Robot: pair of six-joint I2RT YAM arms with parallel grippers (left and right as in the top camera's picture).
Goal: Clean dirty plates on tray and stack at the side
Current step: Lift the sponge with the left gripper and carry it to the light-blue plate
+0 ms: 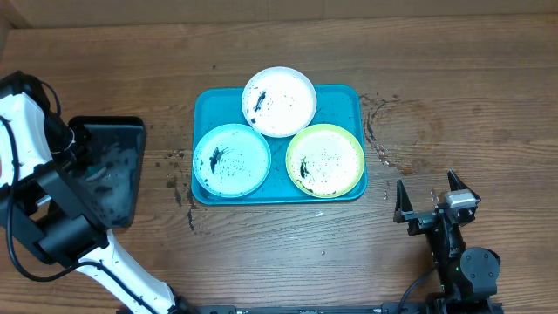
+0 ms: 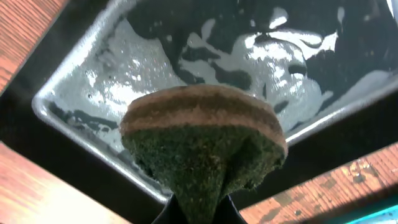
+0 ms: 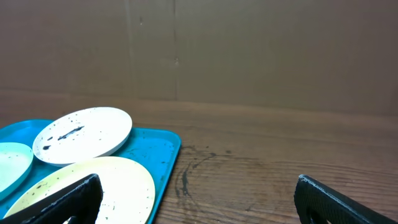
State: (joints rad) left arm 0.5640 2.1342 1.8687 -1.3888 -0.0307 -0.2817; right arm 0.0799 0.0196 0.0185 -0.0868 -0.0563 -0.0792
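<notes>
Three dirty plates lie on the turquoise tray (image 1: 349, 98): a white one (image 1: 279, 101) at the back, a pale teal one (image 1: 231, 159) front left and a yellow-green one (image 1: 325, 160) front right, all with dark specks. My left gripper (image 2: 200, 208) is shut on a green-and-brown sponge (image 2: 202, 134), held over the wet black tray (image 2: 186, 56) far left of the plates. My right gripper (image 1: 427, 194) is held open and empty above the table, right of the turquoise tray. In the right wrist view the yellow-green plate (image 3: 93, 186) lies by its left finger (image 3: 68, 199).
The black tray (image 1: 118, 174) holds foamy liquid and sits at the table's left side. Dark wet marks stain the wood right of the turquoise tray (image 1: 384, 139) and left of it (image 1: 179, 174). A brown cardboard wall (image 3: 249, 56) closes the back.
</notes>
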